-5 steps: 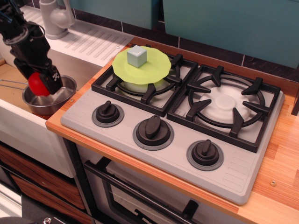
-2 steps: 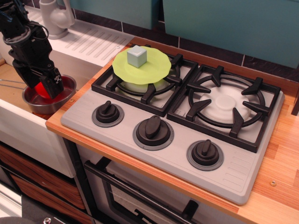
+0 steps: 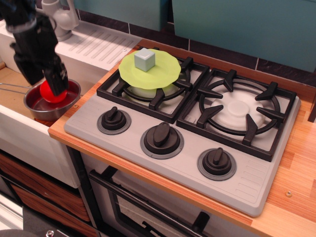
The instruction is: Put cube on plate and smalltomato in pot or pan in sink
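The pale grey-blue cube (image 3: 144, 59) sits on the lime-green plate (image 3: 155, 74), which rests on the back left burner. The red smalltomato (image 3: 52, 94) lies in the steel pan (image 3: 73, 98), which stands in the tan basin of the sink (image 3: 12, 101). The pan's thin handle points left. My black gripper (image 3: 43, 83) hangs just above the tomato, motion-blurred, its fingers (image 3: 58, 80) spread apart and holding nothing. One finger partly covers the tomato's top.
A grey faucet (image 3: 59, 19) and white ribbed drainboard (image 3: 98, 44) sit behind the basin. The stove (image 3: 197, 148) has two black grates and three knobs (image 3: 162, 136) along its front. A wooden counter (image 3: 296, 197) lies to the right.
The gripper lowered the tomato into the pan, opened and let go of it, then rose slightly. The tomato now rests in the pan. Cube and plate have not moved.
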Action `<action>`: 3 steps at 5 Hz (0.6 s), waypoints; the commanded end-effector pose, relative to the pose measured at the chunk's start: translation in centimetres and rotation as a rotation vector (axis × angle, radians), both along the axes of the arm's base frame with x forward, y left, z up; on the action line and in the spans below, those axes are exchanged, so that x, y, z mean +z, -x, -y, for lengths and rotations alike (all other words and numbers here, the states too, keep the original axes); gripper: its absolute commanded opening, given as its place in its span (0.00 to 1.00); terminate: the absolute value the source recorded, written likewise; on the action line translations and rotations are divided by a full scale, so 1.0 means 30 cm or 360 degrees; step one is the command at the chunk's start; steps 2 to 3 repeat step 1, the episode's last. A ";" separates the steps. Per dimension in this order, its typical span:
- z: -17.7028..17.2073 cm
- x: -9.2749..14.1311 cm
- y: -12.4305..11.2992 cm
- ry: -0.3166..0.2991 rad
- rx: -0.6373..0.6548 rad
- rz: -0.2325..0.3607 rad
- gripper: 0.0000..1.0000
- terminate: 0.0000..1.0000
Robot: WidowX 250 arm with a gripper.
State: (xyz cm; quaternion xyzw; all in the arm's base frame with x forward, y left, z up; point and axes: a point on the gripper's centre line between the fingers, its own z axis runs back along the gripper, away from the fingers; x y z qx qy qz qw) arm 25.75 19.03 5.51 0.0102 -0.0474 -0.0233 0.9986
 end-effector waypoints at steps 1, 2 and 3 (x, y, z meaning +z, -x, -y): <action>0.039 0.196 -0.012 -0.0161 0.0056 0.0015 1.00 1.00; 0.039 0.196 -0.012 -0.0161 0.0056 0.0015 1.00 1.00; 0.039 0.196 -0.012 -0.0161 0.0056 0.0015 1.00 1.00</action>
